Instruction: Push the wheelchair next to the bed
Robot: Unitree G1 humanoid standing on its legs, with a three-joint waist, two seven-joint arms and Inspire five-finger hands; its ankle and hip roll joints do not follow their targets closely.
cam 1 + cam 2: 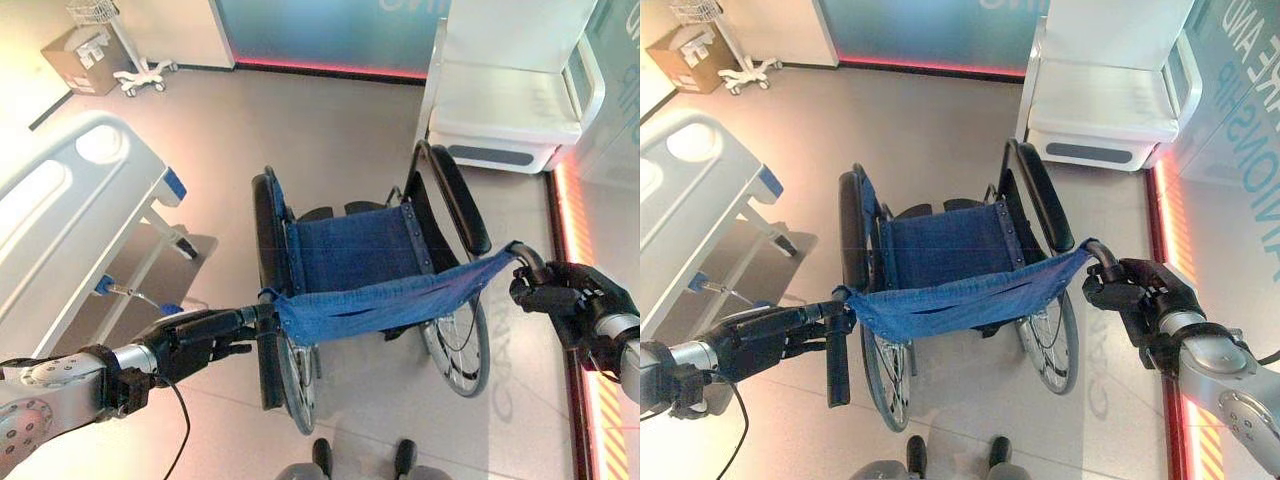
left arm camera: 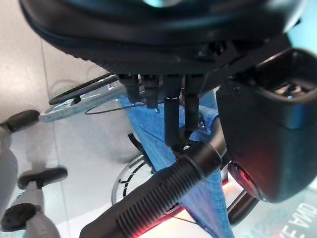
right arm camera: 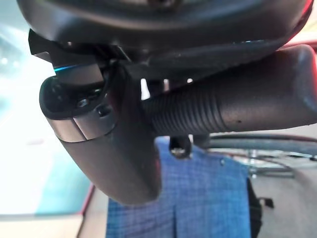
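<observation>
Gripping only right push handle of wheelchair, w/ blue seat and back sling, standing mid-floor dead ahead at 12 o'clock. Left hand open at left push handle; right hand wrapped round right push handle, thumb closed under ribbed grip. Bed, white, w/ blue corner bumpers, lying at 10 o'clock, apart from chair, bare floor between. Step in hand, by judgement: only right hold secured, push not yet finished, chair facing away and not alongside bed. Once left hand grips, next move likely calls for fwd push w/ swing toward 10 o'clock, right side driving more than left, so chair ends up parallel to bed frame. Edges to mind: bed's near corner and its angled legs at 9 o'clock; white seat unit at 1 o'clock; lit red floor strip along 3 o'clock. Open room at 11–12 o'clock, up to far wall; cardboard box and wheeled stand far off at 10–11 o'clock.
</observation>
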